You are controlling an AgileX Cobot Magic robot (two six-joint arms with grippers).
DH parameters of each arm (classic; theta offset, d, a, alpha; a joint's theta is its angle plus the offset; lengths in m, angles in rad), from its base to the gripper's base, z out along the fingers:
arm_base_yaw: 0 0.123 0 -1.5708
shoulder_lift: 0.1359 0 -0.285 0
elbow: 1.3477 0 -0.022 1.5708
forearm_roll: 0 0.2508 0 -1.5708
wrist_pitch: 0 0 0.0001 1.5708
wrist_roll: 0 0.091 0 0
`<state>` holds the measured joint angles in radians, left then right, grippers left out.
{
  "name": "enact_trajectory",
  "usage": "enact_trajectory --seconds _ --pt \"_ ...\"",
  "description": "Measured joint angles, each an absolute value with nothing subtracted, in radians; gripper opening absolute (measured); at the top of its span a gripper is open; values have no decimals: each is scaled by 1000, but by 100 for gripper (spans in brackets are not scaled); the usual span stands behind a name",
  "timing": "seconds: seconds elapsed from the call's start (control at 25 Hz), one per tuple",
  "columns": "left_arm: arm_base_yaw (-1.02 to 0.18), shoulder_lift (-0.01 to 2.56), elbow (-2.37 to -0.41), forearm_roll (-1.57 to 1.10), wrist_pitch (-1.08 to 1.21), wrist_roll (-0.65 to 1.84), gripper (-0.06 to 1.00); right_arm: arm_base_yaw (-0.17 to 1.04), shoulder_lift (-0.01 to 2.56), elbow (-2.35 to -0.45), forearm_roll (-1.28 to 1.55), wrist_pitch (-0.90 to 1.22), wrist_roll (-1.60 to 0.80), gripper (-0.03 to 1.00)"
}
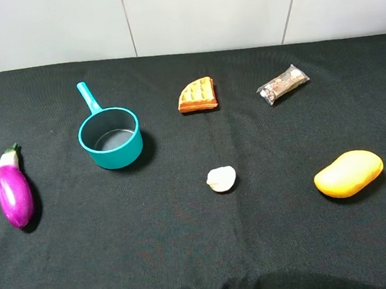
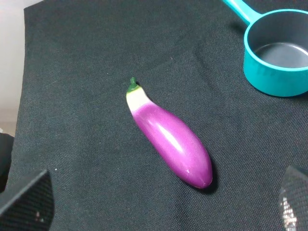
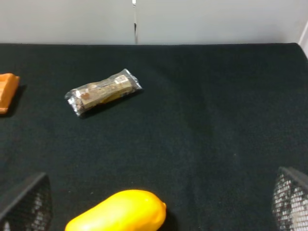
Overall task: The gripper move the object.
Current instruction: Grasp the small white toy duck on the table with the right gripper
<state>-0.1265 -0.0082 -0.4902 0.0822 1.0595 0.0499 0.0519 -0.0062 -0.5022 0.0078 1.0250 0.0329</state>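
Only the high camera caught the cream duck [image 1: 221, 179] right of the teal pot [image 1: 111, 138]; left gripper [image 2: 159, 207] and right gripper [image 3: 158, 204] gaped.

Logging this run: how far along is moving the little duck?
Nothing done yet: the duck lies untouched on the black cloth. In hand: nothing; the left end effector and right end effector are open, empty, away from it. Remaining: reach, grasp, move it.

Black, wedge-shaped fingers [image 2: 26, 202] on the left gripper [image 2: 161, 209], faces covered in fine gridded mesh; same dark meshed fingers [image 3: 24, 204] on the right gripper [image 3: 156, 207], greyish dotted sheen at the edges.
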Motion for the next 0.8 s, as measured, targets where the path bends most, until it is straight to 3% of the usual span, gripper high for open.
enact_trajectory --seconds 0.36,0.8 --pt "-127 -8 -490 82 1060 50 99 52 191 -596 38 1048 0 69" --pt "-127 -8 -490 82 1060 50 99 52 537 -727 127 1047 -240 69"
